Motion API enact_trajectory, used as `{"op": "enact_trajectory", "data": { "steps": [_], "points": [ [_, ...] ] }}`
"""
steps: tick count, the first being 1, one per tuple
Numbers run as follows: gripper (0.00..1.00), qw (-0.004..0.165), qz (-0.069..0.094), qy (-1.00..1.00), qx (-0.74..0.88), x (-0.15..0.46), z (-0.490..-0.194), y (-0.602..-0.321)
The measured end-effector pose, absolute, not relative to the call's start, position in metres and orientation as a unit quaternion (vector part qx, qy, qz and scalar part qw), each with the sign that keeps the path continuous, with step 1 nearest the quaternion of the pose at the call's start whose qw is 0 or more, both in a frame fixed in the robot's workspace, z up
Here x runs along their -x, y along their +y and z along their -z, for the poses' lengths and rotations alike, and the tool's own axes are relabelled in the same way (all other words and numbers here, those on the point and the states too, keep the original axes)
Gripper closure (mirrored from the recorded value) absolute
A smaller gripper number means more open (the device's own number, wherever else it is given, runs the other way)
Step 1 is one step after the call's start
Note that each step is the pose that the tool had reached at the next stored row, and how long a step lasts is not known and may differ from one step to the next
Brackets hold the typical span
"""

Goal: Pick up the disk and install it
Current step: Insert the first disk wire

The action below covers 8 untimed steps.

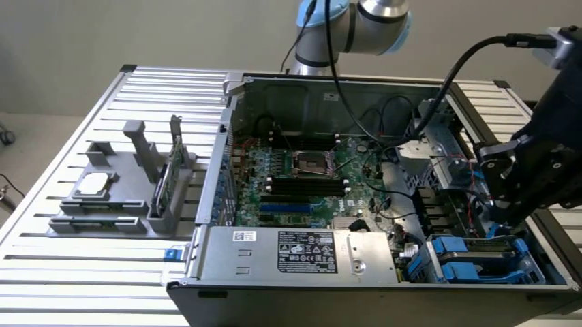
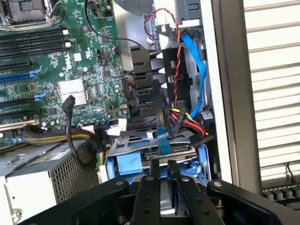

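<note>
The disk (image 2: pixel 140 149), silver-grey in bright blue carrier rails, lies flat in the drive bay at the case's corner, with cables meeting its far edge. My gripper (image 2: pixel 161 165) hangs directly over its near edge. The two black fingers (image 2: pixel 149 180) are drawn close with only a thin gap, and their tips are at that edge. I cannot make out whether they pinch any part of it. In the exterior view the gripper (image 1: pixel 509 228) reaches down into the bay at the case's right, just above the disk (image 1: pixel 482 257).
The open computer case (image 1: pixel 227 136) rests on a slatted metal table (image 1: pixel 82 272). Its motherboard (image 1: pixel 300 177) and power supply (image 1: pixel 291 252) are exposed. A grey fixture (image 1: pixel 118 197) at the exterior view's left holds a small silver chip and a green card. Red, yellow and blue cables (image 2: pixel 187 93) crowd the bay.
</note>
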State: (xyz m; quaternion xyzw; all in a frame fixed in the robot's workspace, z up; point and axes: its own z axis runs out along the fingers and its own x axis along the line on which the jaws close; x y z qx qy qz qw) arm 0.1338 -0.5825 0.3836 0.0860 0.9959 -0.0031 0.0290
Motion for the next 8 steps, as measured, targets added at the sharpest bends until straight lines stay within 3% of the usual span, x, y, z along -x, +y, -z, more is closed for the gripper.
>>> {"op": "enact_trajectory", "data": {
  "steps": [8],
  "points": [
    [0.78,0.028,0.004,0.993,-0.115,-0.134,-0.402,-0.583]
  ]
}}
